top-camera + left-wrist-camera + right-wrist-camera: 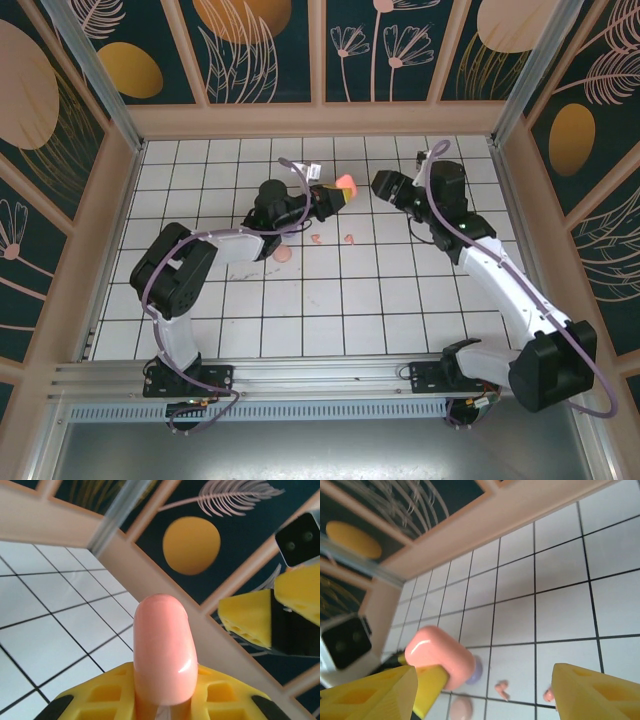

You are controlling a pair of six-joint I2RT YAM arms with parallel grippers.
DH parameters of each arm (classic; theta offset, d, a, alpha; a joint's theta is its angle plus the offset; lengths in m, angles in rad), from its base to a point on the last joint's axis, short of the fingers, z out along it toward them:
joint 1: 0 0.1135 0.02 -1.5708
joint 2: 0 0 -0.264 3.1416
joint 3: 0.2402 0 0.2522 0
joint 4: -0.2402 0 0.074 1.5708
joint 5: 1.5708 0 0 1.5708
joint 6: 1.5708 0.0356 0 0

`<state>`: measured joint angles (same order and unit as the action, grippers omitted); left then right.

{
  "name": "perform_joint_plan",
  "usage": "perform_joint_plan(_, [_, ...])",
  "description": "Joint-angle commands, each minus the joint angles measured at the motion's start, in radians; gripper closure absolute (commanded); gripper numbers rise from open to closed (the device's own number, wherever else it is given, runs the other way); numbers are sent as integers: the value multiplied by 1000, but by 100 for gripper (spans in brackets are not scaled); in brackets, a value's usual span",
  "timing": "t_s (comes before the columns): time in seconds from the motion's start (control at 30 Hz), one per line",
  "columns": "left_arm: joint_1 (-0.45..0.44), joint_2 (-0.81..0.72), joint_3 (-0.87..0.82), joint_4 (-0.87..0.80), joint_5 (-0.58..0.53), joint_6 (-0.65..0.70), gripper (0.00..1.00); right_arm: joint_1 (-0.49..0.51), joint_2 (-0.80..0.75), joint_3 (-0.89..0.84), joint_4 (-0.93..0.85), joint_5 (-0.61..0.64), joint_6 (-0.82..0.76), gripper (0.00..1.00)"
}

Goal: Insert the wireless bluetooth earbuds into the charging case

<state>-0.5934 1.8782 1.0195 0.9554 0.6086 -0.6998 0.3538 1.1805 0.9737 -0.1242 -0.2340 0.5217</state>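
Observed pink charging case (346, 183) pinched aloft in clamped left end effector (338, 193), right end effector (383, 185) spread empty just right; found two salmon earbuds (317, 239) loose on desk (400, 300) nearer, none inserted.

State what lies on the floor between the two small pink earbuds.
Nothing: between one earbud and the other earbud the floor is bare white tile with one dark line, shown in the right wrist view.

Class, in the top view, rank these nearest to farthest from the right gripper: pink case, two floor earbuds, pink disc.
1. Pink case, just left of the right gripper.
2. Right earbud, on the tiles.
3. Left earbud, beside that one.
4. Pink disc, farthest left.
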Motion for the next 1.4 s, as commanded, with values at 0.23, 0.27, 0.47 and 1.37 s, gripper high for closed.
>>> perform_joint_plan(0.23, [15, -43, 82, -162, 302, 93, 100, -6, -60, -17, 29, -289, -251, 29])
perform_joint_plan(0.27, [15, -45, 85, -161, 308, 92, 100, -4, -53, -14, 32, -311, -253, 29])
perform_joint_plan(0.47, [15, -54, 93, -147, 330, 82, 100, -5, -24, -22, 22, -333, -260, 30])
perform_joint_plan(1.37, [15, -126, 73, -66, 379, 24, 100, -133, 73, -110, 101, -328, -199, 42])
